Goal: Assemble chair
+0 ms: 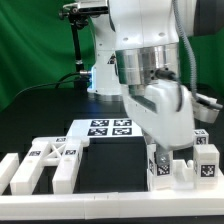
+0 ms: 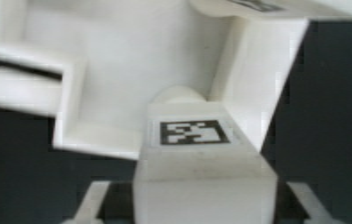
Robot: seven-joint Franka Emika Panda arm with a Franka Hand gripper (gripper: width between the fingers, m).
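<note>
Here the claw point(image 1: 160, 152) is seen lowered close to the black counter point(image 1: 112, 168), near the edge closest to the exterior camera and toward the corner on the exterior view's right. In the wrist view a white block point(image 2: 194, 170) with a square tag point(image 2: 194, 133) on its face is seen between the fingers, which are drawn in narrow against its two sides; the block is held in the grip. The fingers themselves are shown only as blurred grey strips. Just behind the block, a larger white panel point(image 2: 146, 70) with a stepped outline is seen, touching it or very nearly so; which cannot be told.

A second tagged block point(image 1: 205, 158) is placed at the same near edge, closer to the corner on the exterior view's right and apart from the claw. Several flat tagged parts point(image 1: 45, 162) are laid side by side at the near corner on the exterior view's left. The marker board point(image 1: 105, 128) is found in the middle of the counter. A long white rail point(image 1: 100, 207) is laid along the near edge.
</note>
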